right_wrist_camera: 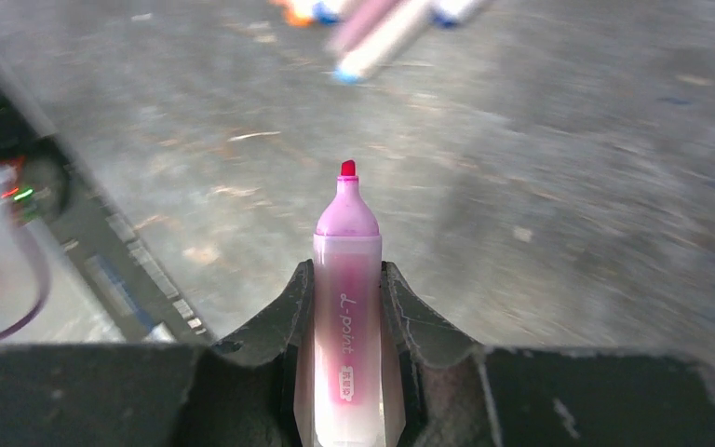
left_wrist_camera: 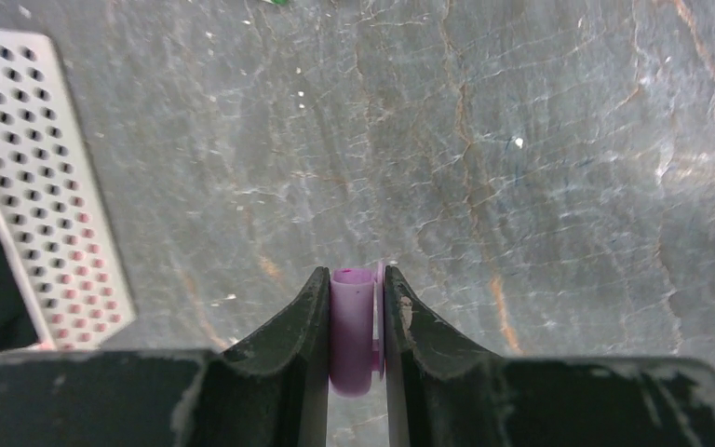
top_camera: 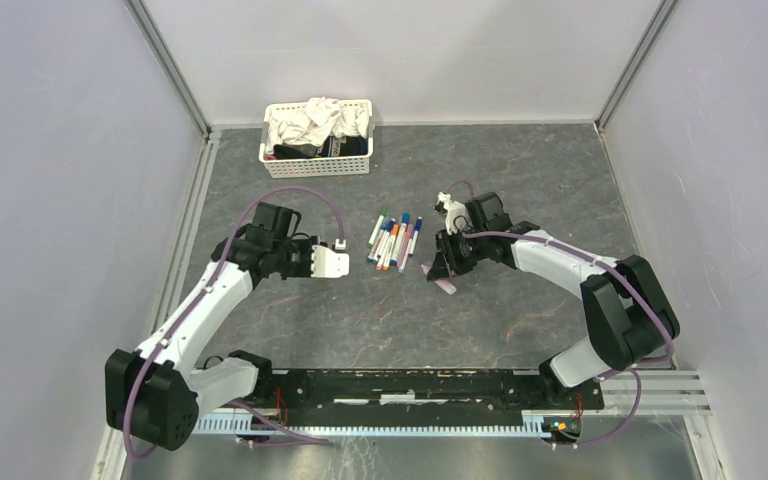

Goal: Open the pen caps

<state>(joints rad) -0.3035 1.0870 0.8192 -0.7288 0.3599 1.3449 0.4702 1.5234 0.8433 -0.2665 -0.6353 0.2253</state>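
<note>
In the left wrist view a purple pen cap sits clamped between the black fingers of my left gripper, well above the grey table. My right gripper is shut on the wider lilac-pink pen, whose bare red tip points away from the wrist with no cap on it. From above, the left gripper is left of the pile of pens, and the right gripper is right of it, with the pink pen sticking out below it. Several white pens with coloured caps lie in that pile.
A white basket of cloths stands at the back, behind the pens. The basket's perforated side shows at the left of the left wrist view. Blurred pen ends lie ahead of the right gripper. Grey walls enclose the table on three sides.
</note>
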